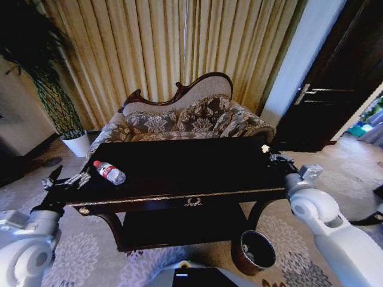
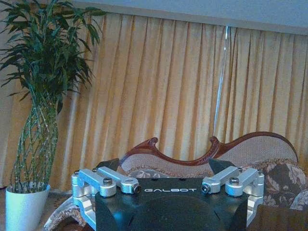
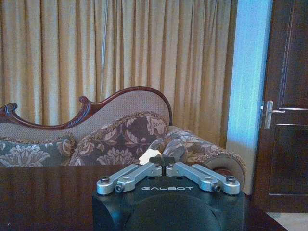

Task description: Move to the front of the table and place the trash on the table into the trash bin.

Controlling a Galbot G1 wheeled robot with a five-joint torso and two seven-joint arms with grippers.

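So the right gripper [image 3: 161, 159] has its jaws clenched together, and there's a crumpled white paper scrap [image 3: 146, 156] pinched right at the tips. It's sitting over the right end of the large dark glossy wooden table with gold trim [image 1: 179, 197], close to the far right corner of the surface.

The left gripper [image 1: 69, 177] has its jaws spread wide, nothing in them. It hangs at the left end of the surface, just beside the small clear plastic water bottle [image 1: 109, 172].

Count-wise I can see one bottle, one paper scrap and one bin. The bottle is on its side near the front left corner of the surface. It has a red cap and a red label, and the cap end points toward the left edge.

The small round reddish-brown trash bin [image 1: 254, 251] stands on the patterned carpet by the front right leg, dark inside, well below the right arm.

Behind all that is a floral sofa with a carved wood back [image 1: 191, 116], a white plant pot [image 1: 76, 142] off to the left with a tall green plant in it, gold curtains, and a dark door [image 3: 288, 110] on the right.
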